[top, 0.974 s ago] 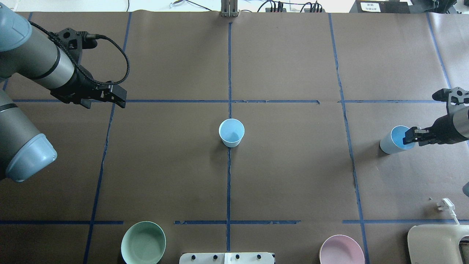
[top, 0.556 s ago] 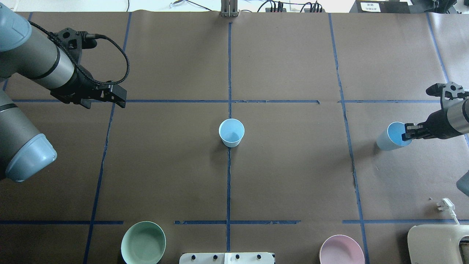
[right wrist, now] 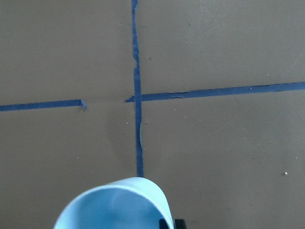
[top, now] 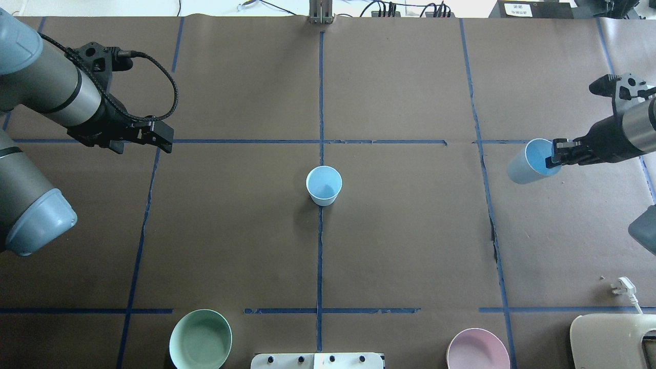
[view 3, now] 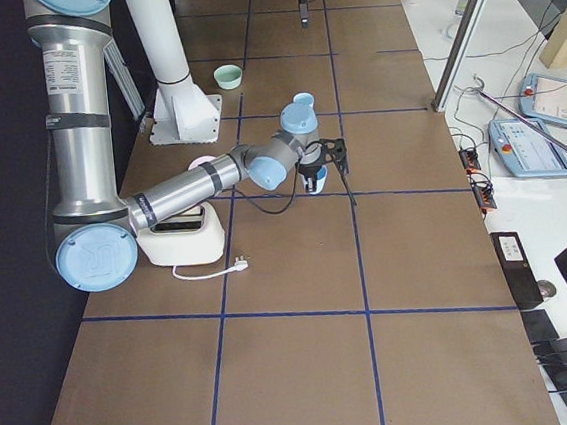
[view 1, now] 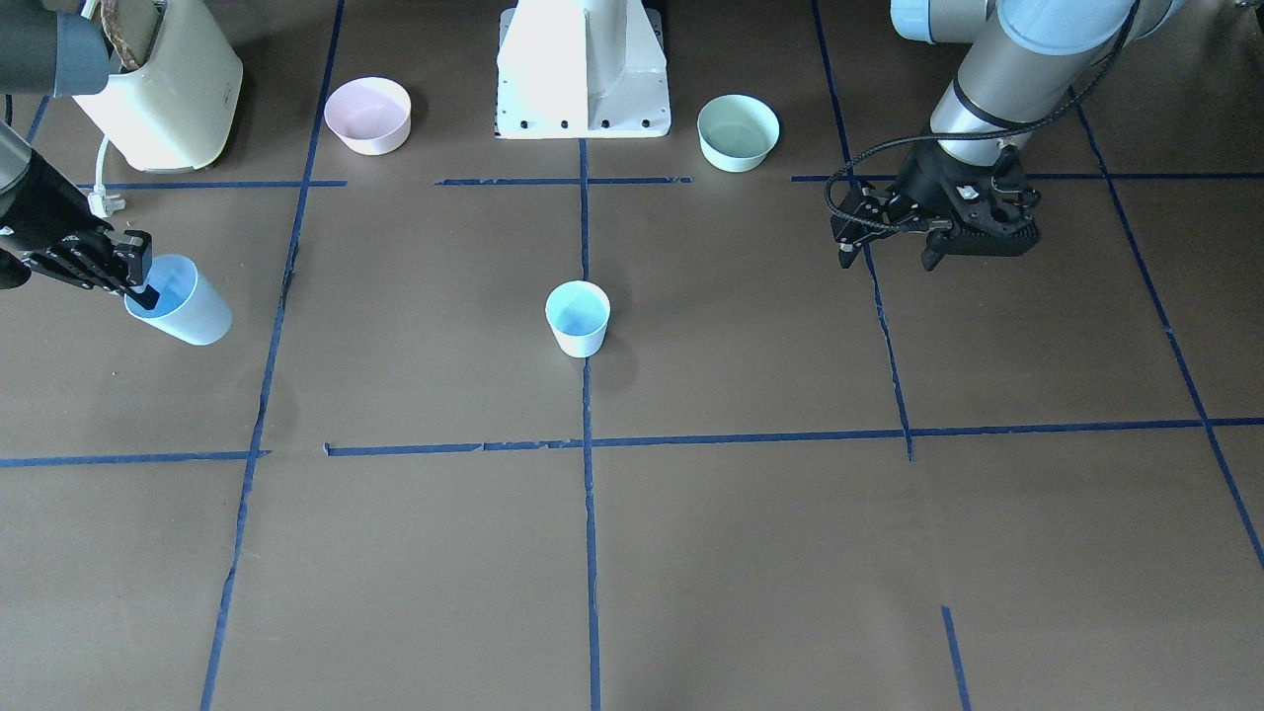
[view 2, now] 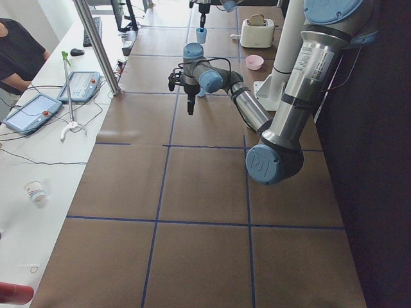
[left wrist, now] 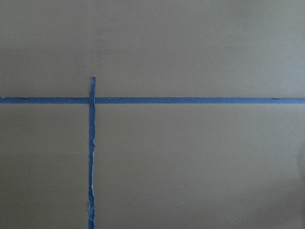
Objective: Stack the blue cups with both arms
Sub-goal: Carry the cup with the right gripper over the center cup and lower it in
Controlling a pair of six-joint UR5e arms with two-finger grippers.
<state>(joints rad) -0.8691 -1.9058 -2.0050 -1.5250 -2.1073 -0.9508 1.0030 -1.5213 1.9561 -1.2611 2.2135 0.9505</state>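
Observation:
One blue cup stands upright at the table's centre, on the middle lengthwise tape line; it also shows in the front view. My right gripper is shut on the rim of the second blue cup, which hangs tilted above the table at the right side. That cup also shows in the front view and at the bottom of the right wrist view. My left gripper is open and empty and points down above the far left of the table, well away from both cups.
A mint-green bowl and a pink bowl sit at the near edge, either side of the white pedestal. A cream toaster and its white plug lie near right. Blue tape lines grid the brown table.
My right gripper has lifted its blue cup and carried it up and away from me, slightly toward the centre. The left arm has shifted only slightly.

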